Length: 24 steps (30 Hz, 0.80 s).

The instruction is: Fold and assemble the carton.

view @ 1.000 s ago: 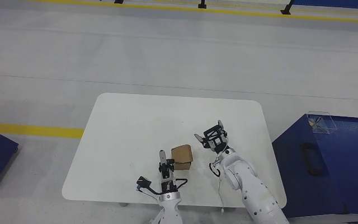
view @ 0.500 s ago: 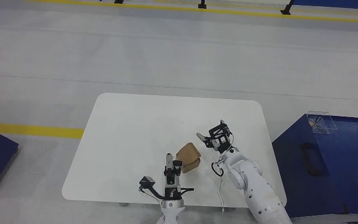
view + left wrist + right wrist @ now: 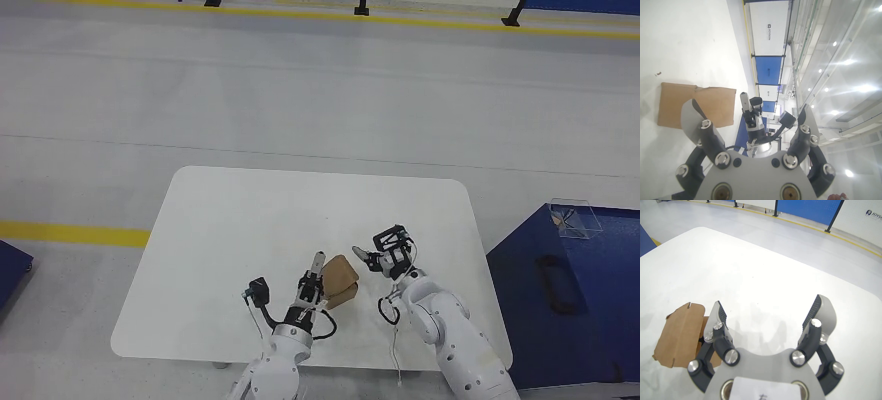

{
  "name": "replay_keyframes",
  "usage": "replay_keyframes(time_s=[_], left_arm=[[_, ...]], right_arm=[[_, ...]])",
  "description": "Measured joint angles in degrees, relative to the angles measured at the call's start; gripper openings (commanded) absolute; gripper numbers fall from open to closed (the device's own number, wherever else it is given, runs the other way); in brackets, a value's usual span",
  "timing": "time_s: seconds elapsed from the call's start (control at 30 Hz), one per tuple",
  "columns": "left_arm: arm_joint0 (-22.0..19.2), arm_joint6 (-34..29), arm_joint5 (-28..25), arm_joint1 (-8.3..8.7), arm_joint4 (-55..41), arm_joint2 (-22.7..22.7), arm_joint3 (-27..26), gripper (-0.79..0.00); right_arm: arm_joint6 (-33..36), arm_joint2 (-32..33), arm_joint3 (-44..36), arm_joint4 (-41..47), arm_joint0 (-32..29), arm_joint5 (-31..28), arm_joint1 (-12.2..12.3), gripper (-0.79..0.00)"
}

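At table (image 3: 250, 215) front edge, mid: carton (image 3: 340, 281), partly folded, betw. both grippers | L gripper (image 3: 316, 272): wide open, empty, right at carton, nearer | R gripper (image 3: 770, 302): wide open, empty, just beside, opposite side

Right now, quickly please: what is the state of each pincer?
Left pincer: open, holding nothing, close beside the carton.
Right pincer: open, holding nothing.

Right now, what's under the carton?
Only the white table shows around the carton. The spot directly beneath is covered by the cardboard, so I can't tell if anything lies there.
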Motion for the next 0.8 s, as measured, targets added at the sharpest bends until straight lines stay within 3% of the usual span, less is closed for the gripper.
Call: replay_keyframes(time_s=[0.27, 0.37, 0.5, 0.63, 0.67, 0.7, 0.8], left_arm=[[-0.31, -0.62, 0.85, -0.01, -1.04, -0.20, 1.21, 0.000], [-3.04, -8.15, 8.72, 0.59, -5.63, -3.19, 2.14, 0.000], [-5.28, -15.68, 20.28, 1.70, 0.55, -5.53, 0.84, 0.000], [-6.06, -20.49, 25.33, 2.57, 6.44, -5.31, 0.47, -0.120], [-6.15, -20.77, 24.94, 2.67, 7.28, -5.03, 0.89, -0.259], [-6.21, -20.77, 24.50, 2.67, 7.25, -4.83, 1.49, -0.320], [-7.21, -20.35, 23.17, 2.46, 5.45, -4.22, 4.42, -0.351]], right_arm=[[0.18, -0.05, -0.17, -0.72, -0.24, 0.01, 0.03, 0.000], [-0.52, -0.80, -0.53, -2.25, -0.71, 1.88, -0.14, 0.000], [-0.18, -1.53, -0.63, -3.26, -0.98, 1.61, -0.24, 0.000], [0.97, -2.59, -0.68, -3.79, -0.58, 1.06, -0.46, 0.000], [1.30, -3.07, -0.48, -3.97, -0.34, 1.24, -0.58, 0.000], [1.55, -3.40, -0.25, -4.03, -0.11, 1.42, -0.68, 0.000], [1.90, -4.14, 0.68, -3.95, 0.66, 2.54, -1.02, 0.000]])
